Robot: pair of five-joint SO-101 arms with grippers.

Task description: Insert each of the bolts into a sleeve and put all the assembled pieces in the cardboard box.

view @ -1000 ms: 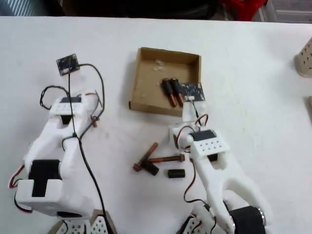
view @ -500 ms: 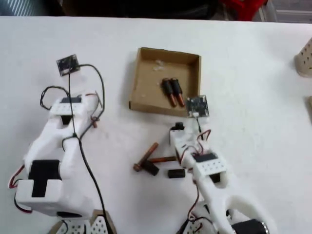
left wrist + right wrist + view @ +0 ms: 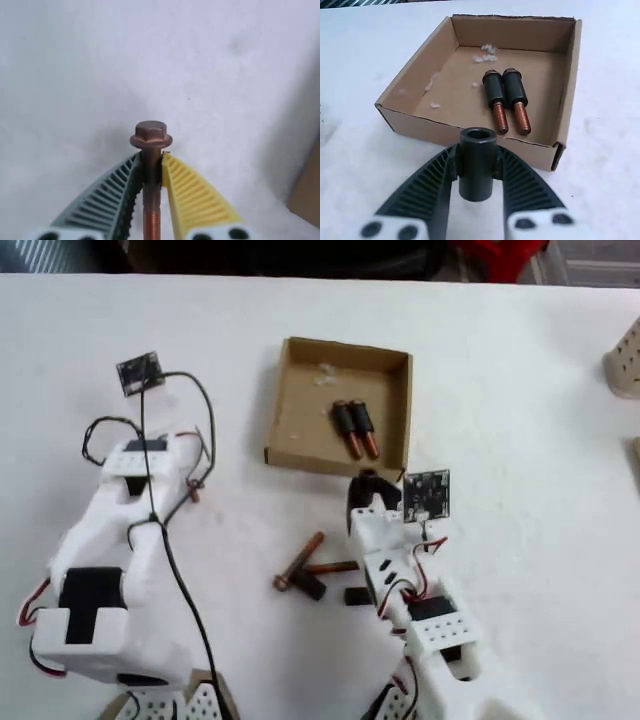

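The left fingers (image 3: 185,190), one grey and one yellow, are clamped on the shank of a copper bolt (image 3: 151,136) just below its hex head. The head sticks out past the tips over the bare white table (image 3: 75,60). The right fingers (image 3: 427,192) pinch a black sleeve (image 3: 477,165) crosswise between them, one open end showing. Just beyond those tips sits the cardboard box (image 3: 465,127), where two assembled pieces (image 3: 507,97) lie side by side. Behind the right fingers, toward the left arm, loose bolts (image 3: 305,558) and a loose sleeve (image 3: 361,595) lie on the table.
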